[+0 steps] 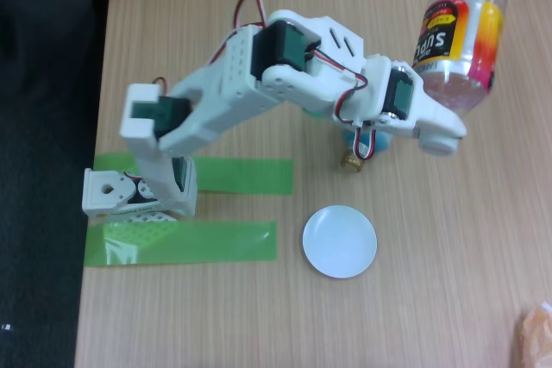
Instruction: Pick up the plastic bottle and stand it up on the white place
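In the fixed view I look down on my white arm (259, 84), which reaches from its base (138, 196) at the left edge of the wooden table (431, 299) toward the upper right. I take the white plate (340, 241) as my landmark: it lies flat and bare on the table, below the arm's wrist. The plastic bottle (461, 32) is well above and to the right of the plate, up off the plate and tilted, its clear end (440, 140) pointing down toward the plate side and its clear body running out past the top edge of the picture. Its red, yellow and black label band faces the camera. The pincer (427, 122) sits at the bottle's clear lower end, and I read it as closed around the bottle there, though the jaws themselves are mostly hidden under the wrist housing. Two green tape strips (181, 243) lie to the left of the plate, by the base.
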Tool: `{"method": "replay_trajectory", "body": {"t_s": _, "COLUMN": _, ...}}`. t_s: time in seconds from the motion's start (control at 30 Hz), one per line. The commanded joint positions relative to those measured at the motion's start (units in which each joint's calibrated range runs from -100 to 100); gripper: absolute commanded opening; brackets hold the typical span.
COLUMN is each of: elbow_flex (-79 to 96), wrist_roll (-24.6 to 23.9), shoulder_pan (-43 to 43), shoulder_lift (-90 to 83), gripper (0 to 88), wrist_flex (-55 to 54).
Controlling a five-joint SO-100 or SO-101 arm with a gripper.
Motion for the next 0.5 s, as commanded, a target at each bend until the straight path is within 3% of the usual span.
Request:
{"method": "replay_trajectory", "body": {"t_s": 0.0, "elbow_flex": 12.07, "wrist_roll": 2.83, "shoulder_pan": 0.40, "shoulder_lift": -8.10, "gripper": 11.1, "wrist_flex": -11.01}}
{"method": "replay_trajectory", "body": {"t_s": 0.47, "elbow_flex": 73.18, "wrist_roll": 23.66, "shoulder_pan": 5.51, "shoulder_lift": -38.34, "gripper": 11.1, "wrist_flex": -55.39}}
